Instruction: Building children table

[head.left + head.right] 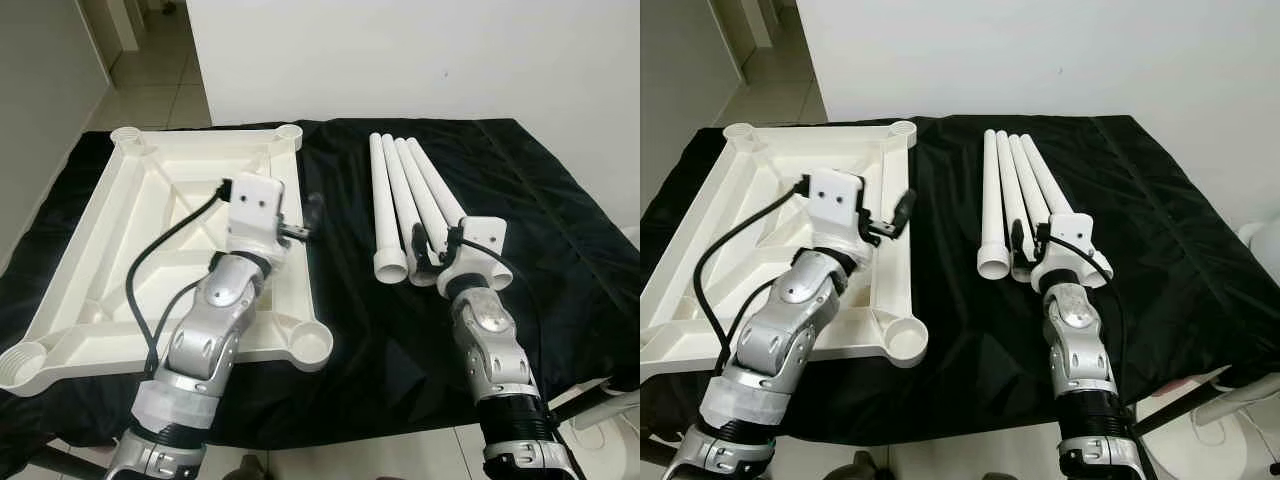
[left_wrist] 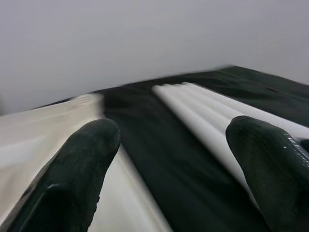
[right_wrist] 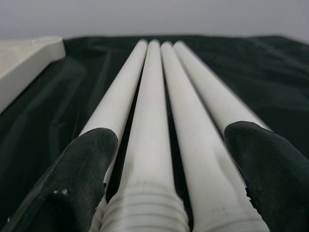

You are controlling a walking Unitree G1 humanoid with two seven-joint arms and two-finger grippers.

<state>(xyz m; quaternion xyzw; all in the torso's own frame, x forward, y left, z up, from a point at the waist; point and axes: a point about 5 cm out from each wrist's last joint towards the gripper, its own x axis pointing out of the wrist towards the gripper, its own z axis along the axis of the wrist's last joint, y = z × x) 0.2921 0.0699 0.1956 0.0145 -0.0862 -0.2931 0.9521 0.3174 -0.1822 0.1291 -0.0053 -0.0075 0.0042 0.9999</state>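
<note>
The white table top (image 1: 100, 230) lies upside down on the left of the black cloth, with a round leg socket (image 1: 308, 343) at each corner. Several white tube legs (image 1: 400, 190) lie side by side on the right, threaded ends toward me. My left gripper (image 1: 303, 225) hovers open over the top's right rim, and its black fingers (image 2: 82, 169) frame the rim and the legs beyond. My right gripper (image 1: 432, 250) is open at the near ends of the legs (image 3: 154, 125), its fingers (image 3: 82, 179) spread to either side of the bundle with nothing clamped.
A black cloth (image 1: 560, 230) covers the work surface out to its edges. A white wall stands right behind it. Tiled floor (image 1: 150, 80) runs off at the far left, and a white object (image 1: 610, 405) sits below the front right corner.
</note>
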